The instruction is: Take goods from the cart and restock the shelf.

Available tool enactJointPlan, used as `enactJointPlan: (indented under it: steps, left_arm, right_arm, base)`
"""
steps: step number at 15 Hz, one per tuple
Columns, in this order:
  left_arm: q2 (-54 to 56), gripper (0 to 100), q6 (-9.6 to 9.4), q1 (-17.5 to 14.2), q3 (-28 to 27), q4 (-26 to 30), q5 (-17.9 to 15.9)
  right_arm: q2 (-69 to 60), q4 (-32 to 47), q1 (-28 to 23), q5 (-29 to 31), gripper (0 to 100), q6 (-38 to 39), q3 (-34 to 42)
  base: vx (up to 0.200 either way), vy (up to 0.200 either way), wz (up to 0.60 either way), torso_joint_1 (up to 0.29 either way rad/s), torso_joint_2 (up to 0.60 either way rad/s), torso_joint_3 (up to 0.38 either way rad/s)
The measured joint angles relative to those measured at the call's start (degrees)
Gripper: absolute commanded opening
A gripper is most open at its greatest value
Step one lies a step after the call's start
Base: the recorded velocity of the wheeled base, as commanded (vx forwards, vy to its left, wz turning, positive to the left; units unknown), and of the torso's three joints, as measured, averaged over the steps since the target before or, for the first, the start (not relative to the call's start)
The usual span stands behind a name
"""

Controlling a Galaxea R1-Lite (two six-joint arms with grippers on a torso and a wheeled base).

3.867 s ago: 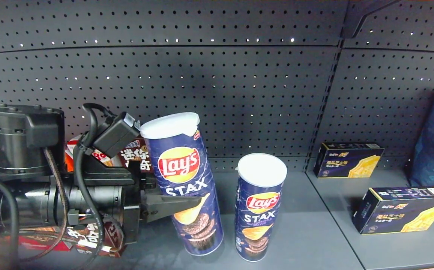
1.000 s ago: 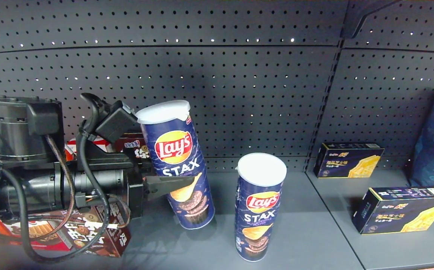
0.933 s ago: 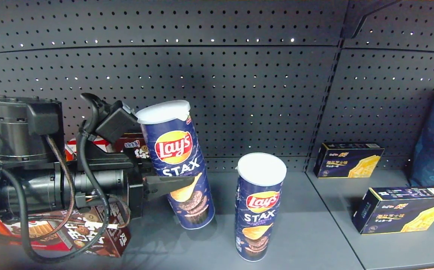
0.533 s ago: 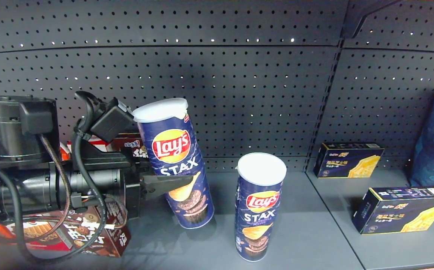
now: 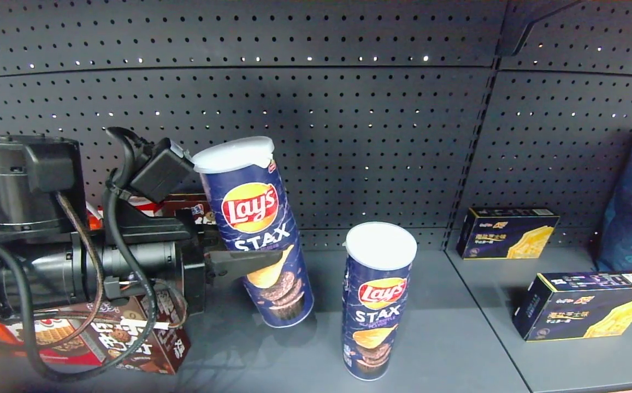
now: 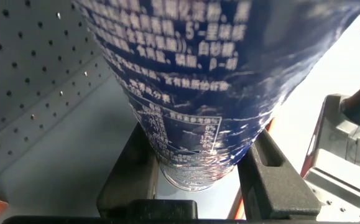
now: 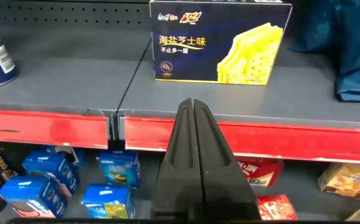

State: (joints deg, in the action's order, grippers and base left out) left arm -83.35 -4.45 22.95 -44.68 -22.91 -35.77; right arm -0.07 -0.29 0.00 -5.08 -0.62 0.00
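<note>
Head view: left jaws clamp the tilted chip can (image 5: pixel 255 234) mid-body, its base low by the shelf (image 5: pixel 447 349), near a standing can (image 5: pixel 377 305). Left wrist view: chip can (image 6: pixel 198 93) looks glossy, probably light, stiff, tippy; a mid-body hold suits. Right wrist view: right jaws together, empty

The black cylindrical left arm (image 5: pixel 48 273) carries looping cables (image 5: pixel 112 234), a boxy camera (image 5: pixel 160 170) and a flat-fingered dark hand (image 6: pixel 199 177)

Grey shelf (image 5: pixel 447 338), upright chip can (image 5: pixel 377 305) ctr, front cracker box (image 5: pixel 586 305), rear cracker box (image 5: pixel 507 232) R, cookie box (image 5: pixel 171 345) L
</note>
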Motion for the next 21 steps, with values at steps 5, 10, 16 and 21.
enactJointPlan:
  steps: [5,10,16,21]
  left_arm:
    - [-6.62,0,-4.88,-0.09,-2.4,-8.05,1.56]
    - [-13.64,0,-5.49,0.88,-9.29,-7.83,2.0]
    - [-20.72,0,-5.84,2.78,-20.31,-0.77,1.85]
    - [-25.11,0,-5.91,2.78,-24.89,1.65,1.45]
  right_arm:
    - [0.0,-0.02,0.0,0.0,0,0.02,0.0]
    - [0.0,-0.02,0.0,0.0,0,0.02,0.0]
    - [0.0,-0.04,0.0,-0.02,0,0.02,0.0]
    - [0.0,-0.02,0.0,0.0,0,0.02,0.0]
  base:
    - [0.0,0.0,0.0,0.0,0.0,0.0]
    - [0.0,0.0,0.0,0.0,0.0,0.0]
    - [0.0,0.0,0.0,0.0,0.0,0.0]
    - [0.0,0.0,0.0,0.0,0.0,0.0]
